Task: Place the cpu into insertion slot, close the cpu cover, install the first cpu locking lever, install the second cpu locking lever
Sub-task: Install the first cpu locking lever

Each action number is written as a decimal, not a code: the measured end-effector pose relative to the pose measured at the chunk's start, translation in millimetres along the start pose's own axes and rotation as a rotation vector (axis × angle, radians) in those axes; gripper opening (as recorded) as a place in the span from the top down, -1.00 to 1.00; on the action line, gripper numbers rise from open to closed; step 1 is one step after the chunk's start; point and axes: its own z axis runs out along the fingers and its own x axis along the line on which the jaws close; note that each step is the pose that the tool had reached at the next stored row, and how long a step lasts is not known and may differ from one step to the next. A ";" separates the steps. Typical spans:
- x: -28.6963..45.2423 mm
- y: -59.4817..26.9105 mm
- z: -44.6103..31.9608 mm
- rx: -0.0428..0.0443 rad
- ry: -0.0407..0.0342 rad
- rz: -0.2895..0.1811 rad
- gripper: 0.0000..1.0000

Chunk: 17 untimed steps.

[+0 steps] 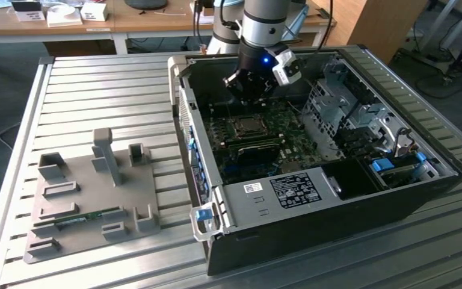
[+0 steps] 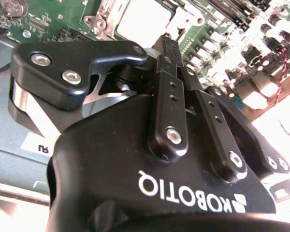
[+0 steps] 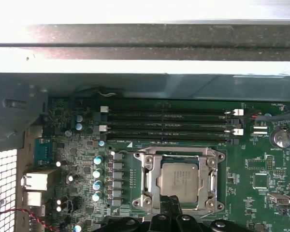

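cpu [image 2: 143, 21] washed out, gripper [image 3: 172, 205] cut off by edge

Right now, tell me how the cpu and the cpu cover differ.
The cpu is a solid pale square; the cpu cover is a brighter silvery frame with an open centre. The cpu cover is larger and rings the cpu. Both lie flat on the motherboard.

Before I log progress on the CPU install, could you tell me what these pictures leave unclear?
The cpu cover, first wrist view: near edge hidden behind the gripper.
The cpu, second wrist view: bleached by glare, partly behind the gripper's body.
The insertion slot, exterior view: too small to tell whether it is locked down.
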 end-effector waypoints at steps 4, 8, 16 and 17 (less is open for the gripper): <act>3.5 0.0 0.0 0.0000 0.0000 0.000 0.79; 7.4 0.1 0.0 0.0001 0.0000 0.000 0.79; 11.7 0.2 0.0 0.0001 0.0000 0.000 0.79; 11.9 0.2 0.0 0.0000 0.0000 0.000 0.79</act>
